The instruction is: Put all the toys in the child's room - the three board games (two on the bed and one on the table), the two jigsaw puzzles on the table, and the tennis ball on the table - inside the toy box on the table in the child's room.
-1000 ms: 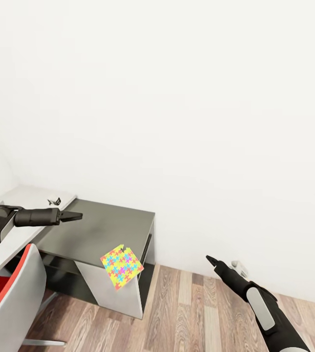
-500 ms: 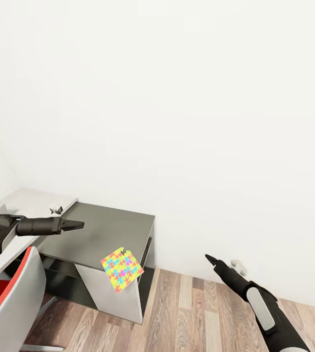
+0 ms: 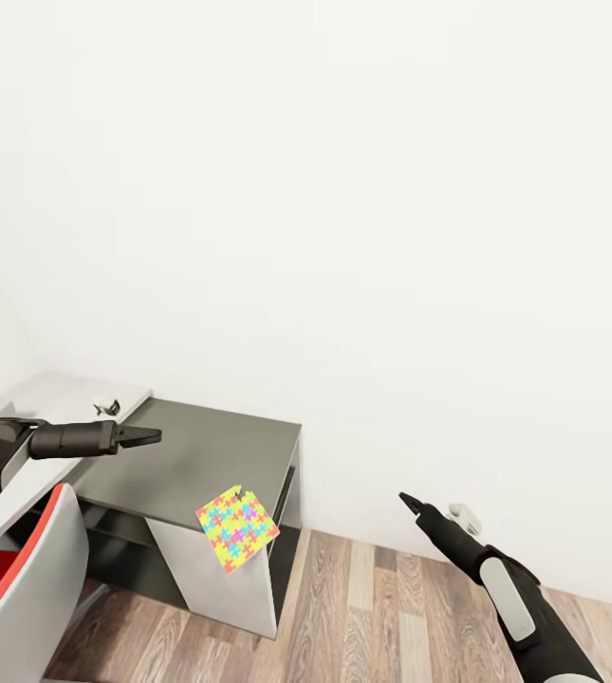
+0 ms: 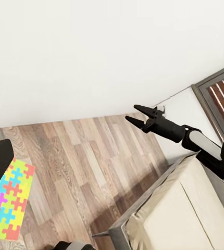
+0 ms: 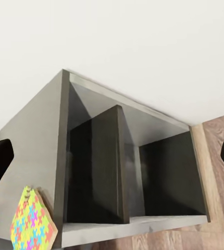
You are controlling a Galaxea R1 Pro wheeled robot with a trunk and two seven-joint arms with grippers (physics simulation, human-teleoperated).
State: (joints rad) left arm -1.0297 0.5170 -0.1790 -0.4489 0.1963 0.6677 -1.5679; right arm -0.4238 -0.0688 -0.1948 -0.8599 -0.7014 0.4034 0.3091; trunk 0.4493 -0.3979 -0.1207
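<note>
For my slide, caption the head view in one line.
Jigsaw puzzle overhangs the dark desk corner, while both arms hover apart, the left above the desk, the right above the wood floor.
</note>
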